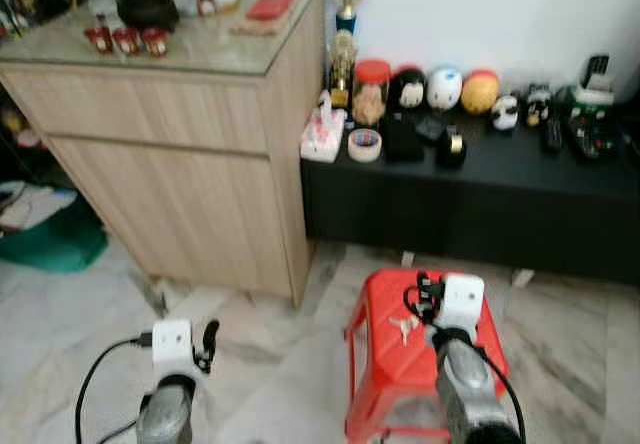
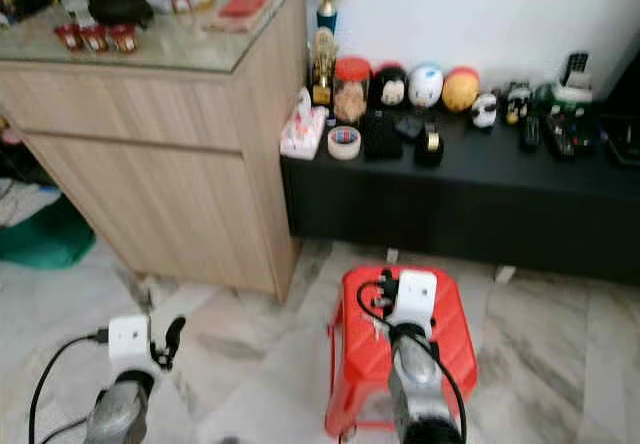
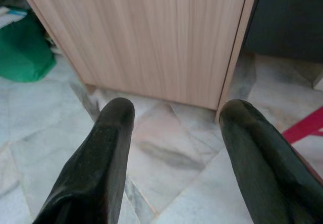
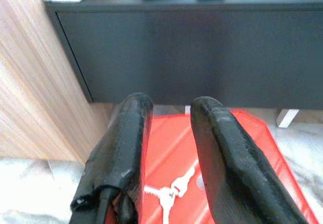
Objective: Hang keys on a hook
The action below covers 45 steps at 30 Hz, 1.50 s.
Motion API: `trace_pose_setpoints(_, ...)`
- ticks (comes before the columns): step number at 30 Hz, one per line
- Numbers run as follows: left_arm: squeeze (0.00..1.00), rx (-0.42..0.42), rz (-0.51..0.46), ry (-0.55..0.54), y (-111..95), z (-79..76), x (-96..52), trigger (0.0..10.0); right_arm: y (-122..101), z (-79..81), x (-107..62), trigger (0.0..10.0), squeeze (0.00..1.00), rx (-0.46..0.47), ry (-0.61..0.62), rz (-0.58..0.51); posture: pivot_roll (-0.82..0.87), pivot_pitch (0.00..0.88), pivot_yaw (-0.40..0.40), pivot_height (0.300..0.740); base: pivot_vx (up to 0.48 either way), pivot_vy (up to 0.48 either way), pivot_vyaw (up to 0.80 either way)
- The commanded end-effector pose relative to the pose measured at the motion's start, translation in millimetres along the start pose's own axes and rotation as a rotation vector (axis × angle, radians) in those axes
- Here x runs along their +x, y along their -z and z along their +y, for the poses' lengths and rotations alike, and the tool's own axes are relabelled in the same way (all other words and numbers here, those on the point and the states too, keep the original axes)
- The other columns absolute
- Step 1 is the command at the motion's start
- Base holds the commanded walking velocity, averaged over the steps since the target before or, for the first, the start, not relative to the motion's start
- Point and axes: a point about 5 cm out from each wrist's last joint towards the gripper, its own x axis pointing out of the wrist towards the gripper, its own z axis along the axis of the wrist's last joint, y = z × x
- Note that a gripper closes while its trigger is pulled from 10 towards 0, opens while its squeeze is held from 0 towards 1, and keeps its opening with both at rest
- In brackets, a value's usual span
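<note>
The keys (image 4: 169, 193), a small silver bunch, lie flat near the middle of the red plastic stool (image 1: 385, 364), untouched. The right gripper (image 4: 171, 133) hovers well above them, fingers set narrowly apart and holding nothing. The left gripper (image 3: 176, 133) hangs over the marble floor (image 3: 166, 158) before the wooden cabinet (image 1: 190, 164), fingers wide and empty. Behind the stool, a black bench (image 1: 480, 194) carries small ornaments along its back edge and a tape roll (image 1: 364, 145) near its left end
</note>
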Motion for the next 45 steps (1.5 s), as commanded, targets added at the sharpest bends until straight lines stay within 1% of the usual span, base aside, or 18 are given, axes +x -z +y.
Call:
trace_pose_setpoints(1, 0.0, -0.003, 0.048, -0.014, 9.8, 3.5, -5.1, 10.0, 2.7, 1.7, -1.6, 10.0, 0.0, 0.006, -0.005, 0.009, 0.05, 0.082, -0.005, 0.621, 0.0, 0.0, 0.0)
trace_pose_setpoints(7, 0.0, 0.02, 0.051, -0.009, 9.9, 3.6, -5.0, 10.0, 3.1, 2.7, -1.6, 10.0, 0.0, 0.006, -0.016, 0.012, 0.05, 0.08, -0.007, 0.621, 0.0, -0.056, 0.0)
trace_pose_setpoints(11, 0.0, 0.016, 0.052, -0.013, 9.9, 3.7, -4.8, 10.0, 3.1, 3.5, -1.6, 10.0, 0.0, 0.007, -0.022, 0.01, 0.05, 0.08, -0.007, 0.621, 0.0, -0.336, 0.0)
trace_pose_setpoints(22, 0.0, -0.001, 0.05, -0.025, 9.6, 4.1, -4.6, 10.0, 4.4, 6.2, -1.9, 10.0, 0.0, 0.011, -0.042, 0.017, 0.05, 0.08, -0.008, 0.621, 0.0, 0.0, 0.0)
trace_pose_setpoints(28, 0.0, -0.005, 0.056, -0.013, 10.2, 2.5, -4.5, 10.0, 4.5, 7.7, -1.6, 10.0, 0.0, 0.01, -0.053, 0.02, 0.05, 0.08, -0.01, 0.621, 0.0, 0.0, 0.0)
trace_pose_setpoints(33, 0.0, -0.008, 0.057, -0.013, 10.3, 2.1, -4.4, 10.0, 5.4, 9.6, -1.5, 10.0, 0.0, -0.008, -0.073, 0.027, 0.05, 0.08, -0.01, 0.621, 0.331, 0.0, 0.0)
trace_pose_setpoints(45, 0.0, -0.006, 0.061, -0.017, 11.0, 2.9, -4.8, 10.0, 5.8, 9.1, -1.1, 10.0, 0.0, -0.01, -0.074, 0.031, 0.05, 0.08, -0.011, 0.621, 0.352, 0.0, 0.0)
